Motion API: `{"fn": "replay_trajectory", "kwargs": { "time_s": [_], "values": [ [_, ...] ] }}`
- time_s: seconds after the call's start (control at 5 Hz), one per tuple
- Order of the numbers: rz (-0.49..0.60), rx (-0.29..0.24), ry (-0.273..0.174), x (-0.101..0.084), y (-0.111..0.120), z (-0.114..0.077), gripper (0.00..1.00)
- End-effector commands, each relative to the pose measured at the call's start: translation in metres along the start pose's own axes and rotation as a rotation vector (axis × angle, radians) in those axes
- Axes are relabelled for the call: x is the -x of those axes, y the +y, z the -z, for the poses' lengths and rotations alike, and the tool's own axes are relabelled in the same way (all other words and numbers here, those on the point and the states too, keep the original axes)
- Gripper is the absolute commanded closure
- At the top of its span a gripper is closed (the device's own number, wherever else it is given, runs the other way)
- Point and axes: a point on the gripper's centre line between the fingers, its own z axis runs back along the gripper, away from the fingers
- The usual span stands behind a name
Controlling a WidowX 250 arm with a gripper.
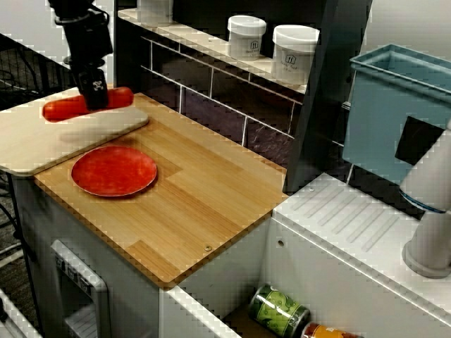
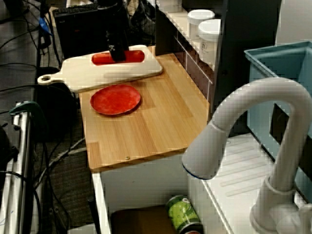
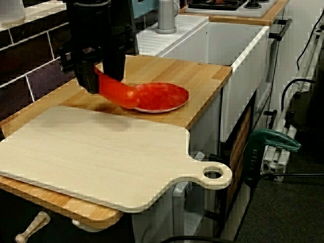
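My gripper (image 1: pixel 95 93) is shut on the middle of a long red sausage (image 1: pixel 62 109) and holds it level, a little above the pale cutting board (image 1: pixel 35 148), where its shadow falls. In the view from the sink side the gripper (image 2: pixel 117 52) hides the middle of the sausage (image 2: pixel 135 57) over the board (image 2: pixel 97 75). Seen low from the board's end, the gripper (image 3: pixel 98 81) carries the sausage (image 3: pixel 119 94) clear of the board (image 3: pixel 101 157). A round red plate (image 1: pixel 114 171) (image 2: pixel 115 99) (image 3: pixel 162 96) lies on the wooden counter (image 1: pixel 211 204) just beside the board.
Three white jars (image 1: pixel 246 36) (image 1: pixel 294 53) stand on the shelf behind the counter. A blue bin (image 1: pixel 394 113) and a grey faucet (image 2: pixel 243 122) are by the sink, which holds a green can (image 1: pixel 278 310). A green clamp (image 3: pixel 268 139) sticks out past the counter's edge.
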Motion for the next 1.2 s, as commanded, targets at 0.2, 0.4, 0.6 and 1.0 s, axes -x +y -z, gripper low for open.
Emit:
{"fn": "replay_trajectory", "kwargs": {
  "time_s": [0.2, 0.4, 0.6, 1.0],
  "values": [
    [0.113, -0.025, -0.027, -0.003, -0.051, -0.014, 1.00],
    [0.138, -0.017, -0.022, 0.001, -0.065, -0.010, 1.00],
    [0.154, -0.012, -0.007, 0.004, -0.076, -0.002, 1.00],
    [0.158, -0.019, 0.017, 0.002, -0.078, 0.010, 1.00]
  ]
}}
